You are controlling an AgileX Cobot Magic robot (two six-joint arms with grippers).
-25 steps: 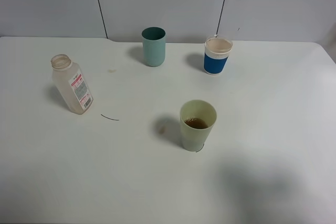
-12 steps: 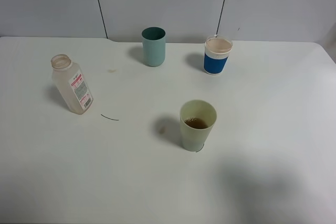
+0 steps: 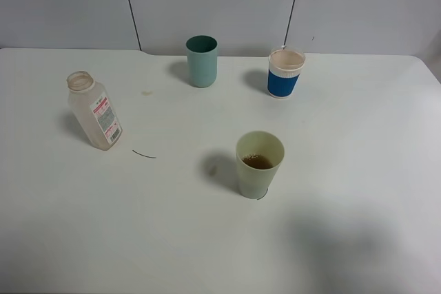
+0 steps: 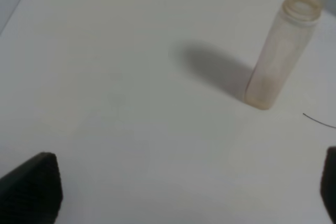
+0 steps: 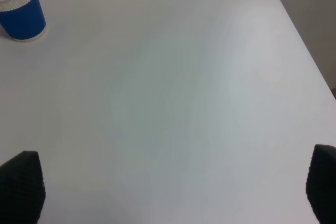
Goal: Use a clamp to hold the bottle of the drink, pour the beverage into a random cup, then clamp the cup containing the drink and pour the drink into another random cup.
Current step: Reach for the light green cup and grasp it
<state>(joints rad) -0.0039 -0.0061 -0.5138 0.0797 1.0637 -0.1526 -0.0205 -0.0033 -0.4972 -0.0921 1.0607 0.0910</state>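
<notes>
Wrist views: the left end effector (image 4: pixel 181 195) has its jaws spread wide and holds nothing; only its dark tips show at the picture's edges. The bottle (image 4: pixel 278 61) stands upright and uncapped on the table (image 3: pixel 358 170), ahead of it and well apart. The right end effector (image 5: pixel 171 190) is equally wide and holds nothing; the blue-and-white cup (image 5: pixel 20 11) stands well apart from it. High view: the pale green cup (image 3: pixel 260 164), holding dark beverage (image 3: pixel 258 162), stands mid-table. The teal cup (image 3: pixel 201 61) stands near the far edge.
</notes>
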